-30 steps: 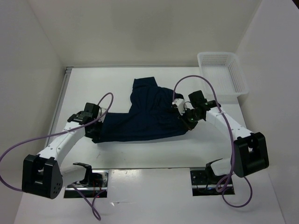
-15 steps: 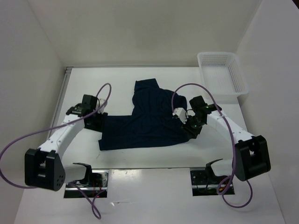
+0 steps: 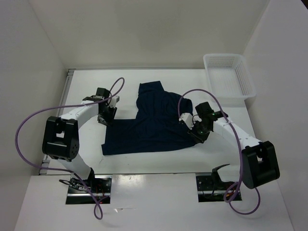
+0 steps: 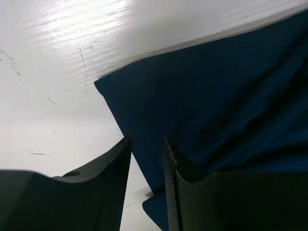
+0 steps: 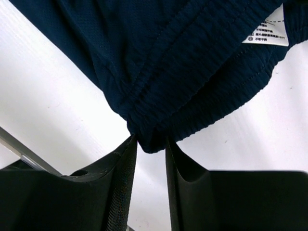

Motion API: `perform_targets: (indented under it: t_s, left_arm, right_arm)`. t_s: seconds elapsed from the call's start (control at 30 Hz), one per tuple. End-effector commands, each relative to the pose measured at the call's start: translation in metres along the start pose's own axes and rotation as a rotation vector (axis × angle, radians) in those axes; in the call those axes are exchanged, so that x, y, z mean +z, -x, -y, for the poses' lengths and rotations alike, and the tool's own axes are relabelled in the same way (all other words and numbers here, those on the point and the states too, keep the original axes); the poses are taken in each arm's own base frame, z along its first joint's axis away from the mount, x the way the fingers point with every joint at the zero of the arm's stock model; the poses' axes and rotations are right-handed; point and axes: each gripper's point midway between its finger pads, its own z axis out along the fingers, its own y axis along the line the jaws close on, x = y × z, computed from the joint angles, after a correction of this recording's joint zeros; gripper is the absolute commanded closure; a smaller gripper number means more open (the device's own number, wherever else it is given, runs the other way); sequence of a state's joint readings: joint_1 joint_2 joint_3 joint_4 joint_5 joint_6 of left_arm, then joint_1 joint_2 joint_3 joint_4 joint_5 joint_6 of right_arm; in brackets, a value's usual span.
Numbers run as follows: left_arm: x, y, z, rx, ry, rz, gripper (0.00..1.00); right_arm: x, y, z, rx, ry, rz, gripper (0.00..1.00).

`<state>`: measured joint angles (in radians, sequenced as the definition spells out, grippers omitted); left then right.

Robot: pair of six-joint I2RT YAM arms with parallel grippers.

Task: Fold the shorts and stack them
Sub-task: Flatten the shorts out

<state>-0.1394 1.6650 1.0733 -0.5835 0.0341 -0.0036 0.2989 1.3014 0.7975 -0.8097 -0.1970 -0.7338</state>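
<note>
Crosswise lie the shorts [image 3: 149,127]; waistband [image 5: 192,91] rightward.

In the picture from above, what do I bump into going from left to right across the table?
left pincer → shorts → right pincer → basket

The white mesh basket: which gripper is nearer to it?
Right. The right gripper is at the right edge of the shorts, on the side where the basket stands. The left gripper is at their left edge, across the whole garment.
</note>
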Motion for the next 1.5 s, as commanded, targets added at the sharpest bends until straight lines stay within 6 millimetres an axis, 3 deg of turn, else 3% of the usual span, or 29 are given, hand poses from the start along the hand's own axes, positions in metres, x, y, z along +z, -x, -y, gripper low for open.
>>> perform_targets:
  t_s: [0.0,0.13,0.27,0.4,0.57,0.67,0.8,0.9,1.03,1.2,1.3,1.4,1.43,1.47]
  left_arm:
    - [0.006,-0.009,0.007,0.010,-0.028,-0.034,0.60]
    - [0.018,-0.006,0.009,0.019,-0.031,-0.030,0.60]
    - [0.037,-0.019,0.001,0.038,0.040,-0.078,0.60]
    - [0.039,-0.018,-0.002,0.048,0.072,-0.068,0.60]
    - [0.042,-0.022,-0.009,0.049,0.110,-0.069,0.83]
    - [0.041,-0.023,-0.015,0.050,0.145,-0.071,0.84]
    - [0.030,-0.004,-0.025,0.049,0.205,-0.019,0.88]
    - [0.021,0.012,-0.033,0.045,0.255,0.026,0.97]
    - [0.010,0.046,-0.053,0.001,0.304,0.112,0.98]
    - [0.005,0.074,-0.077,-0.048,0.351,0.159,0.97]
    - [0.009,0.075,-0.082,-0.057,0.354,0.145,0.91]
    - [0.007,0.077,-0.073,-0.051,0.298,0.138,0.66]
    - [0.007,0.075,-0.060,-0.037,0.247,0.118,0.56]
    - [0.001,0.074,-0.055,-0.035,0.219,0.121,0.52]
  right_arm:
    - [-0.003,0.012,0.009,-0.001,-0.058,0.056,0.65]
    - [-0.001,0.011,0.009,-0.002,-0.059,0.058,0.66]
    - [-0.001,0.010,0.010,-0.010,-0.068,0.051,0.66]
    - [0.000,0.008,0.011,-0.010,-0.076,0.044,0.66]
    - [0.000,0.010,0.013,-0.012,-0.082,0.051,0.72]
    - [0.004,0.005,0.015,-0.009,-0.095,0.031,0.82]
    - [0.009,-0.005,0.017,-0.041,-0.110,0.001,0.99]
    - [0.011,-0.009,0.017,-0.061,-0.112,-0.014,1.00]
    - [0.010,-0.016,0.021,-0.092,-0.132,-0.046,1.00]
    - [0.012,-0.019,0.019,-0.105,-0.124,-0.055,1.00]
    - [0.005,0.000,0.027,-0.069,-0.154,0.011,1.00]
    - [-0.003,0.020,0.034,-0.042,-0.174,0.078,1.00]
    - [-0.005,0.027,0.036,-0.037,-0.180,0.101,0.98]
    - [-0.008,0.031,0.038,-0.028,-0.186,0.111,0.98]
